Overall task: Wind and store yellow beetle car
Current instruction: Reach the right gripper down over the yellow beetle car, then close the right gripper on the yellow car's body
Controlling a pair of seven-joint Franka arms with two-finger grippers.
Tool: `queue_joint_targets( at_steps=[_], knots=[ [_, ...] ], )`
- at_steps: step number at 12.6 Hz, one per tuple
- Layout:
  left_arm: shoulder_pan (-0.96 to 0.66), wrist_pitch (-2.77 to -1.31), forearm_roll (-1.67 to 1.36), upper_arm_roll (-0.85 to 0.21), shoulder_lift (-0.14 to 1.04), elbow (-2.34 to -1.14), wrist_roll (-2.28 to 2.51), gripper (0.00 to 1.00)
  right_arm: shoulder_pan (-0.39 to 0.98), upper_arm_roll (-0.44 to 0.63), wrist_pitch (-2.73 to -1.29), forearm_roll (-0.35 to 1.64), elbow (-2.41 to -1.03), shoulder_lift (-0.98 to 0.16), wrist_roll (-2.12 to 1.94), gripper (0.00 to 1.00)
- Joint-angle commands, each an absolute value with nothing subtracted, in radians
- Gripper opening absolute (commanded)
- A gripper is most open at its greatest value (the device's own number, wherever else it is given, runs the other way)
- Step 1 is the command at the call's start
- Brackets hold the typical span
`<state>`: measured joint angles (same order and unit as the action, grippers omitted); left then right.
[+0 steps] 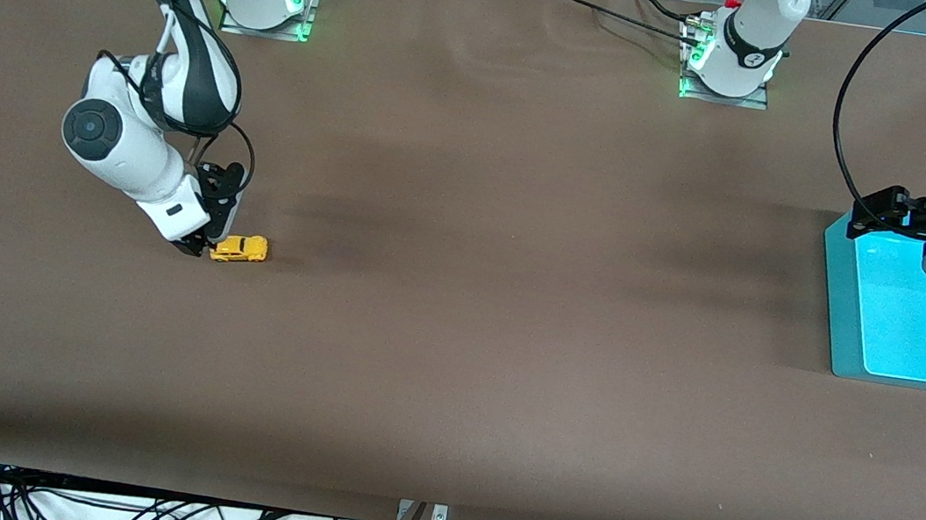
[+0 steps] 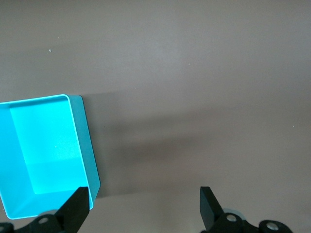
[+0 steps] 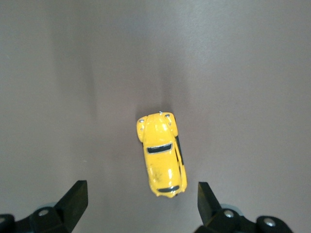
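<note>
The car (image 1: 240, 248) sits on its wheels on the tabletop (image 1: 453, 338), toward the right arm's end and well apart from the blue bin (image 1: 849, 316) at the left arm's end. It is a small yellow beetle with a rounded, glossy shell, dark windows and small black wheels.

The right gripper (image 1: 198, 245) is low, just beside one end of the car, its fingers (image 3: 75, 199) spread wide and grasping nothing. In the right wrist view the car (image 3: 162, 153) lies lengthwise between the two fingers, its nearest end roughly level with the fingertips, so the fingers do not yet bracket the body.

The left gripper (image 1: 874, 218) waits over the bin's edge, fingers (image 2: 77, 206) released and empty; the bin (image 2: 90, 160) shows nothing inside.

The car is probably very light and rigid, so it should need little squeezing force. The curved, shiny roof looks slippery, and a pinch set high on it could squirt the toy out. The flat flanks, low on the doors between the wheel arches, look like the best hold, with the fingers closing across the width. Being free on its wheels, it may roll away if nudged end-on. For winding, the wheels should stay on the tabletop, so the grip needs to stay clear of them.
</note>
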<state>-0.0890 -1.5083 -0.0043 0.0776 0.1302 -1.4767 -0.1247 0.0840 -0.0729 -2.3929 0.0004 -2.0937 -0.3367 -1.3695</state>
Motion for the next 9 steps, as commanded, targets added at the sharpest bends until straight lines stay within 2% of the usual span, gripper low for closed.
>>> queue_joint_targets(
  at_steps=[1, 4, 6, 7, 9],
  knots=[
    [-0.09, -1.503, -0.011, 0.078, 0.144, -1.45, -0.129, 1.0, 0.043, -0.101, -2.489, -0.002, -2.102, -0.406, -1.491, 1.0],
    [-0.091, -1.503, -0.011, 0.078, 0.143, -1.45, -0.129, 1.0, 0.037, -0.103, -2.571, -0.002, -2.134, -0.431, -1.532, 0.99],
    [-0.091, -1.503, -0.011, 0.078, 0.143, -1.45, -0.129, 1.0, 0.037, -0.103, -2.598, -0.002, -2.135, -0.442, -1.56, 0.95],
    [-0.091, -1.503, -0.011, 0.078, 0.143, -1.45, -0.129, 1.0, 0.037, -0.103, -2.602, -0.002, -2.135, -0.443, -1.56, 0.91],
    [-0.091, -1.503, -0.011, 0.078, 0.143, -1.45, -0.129, 1.0, 0.037, -0.104, -2.615, 0.0, -2.138, -0.452, -1.56, 0.7]
  ],
)
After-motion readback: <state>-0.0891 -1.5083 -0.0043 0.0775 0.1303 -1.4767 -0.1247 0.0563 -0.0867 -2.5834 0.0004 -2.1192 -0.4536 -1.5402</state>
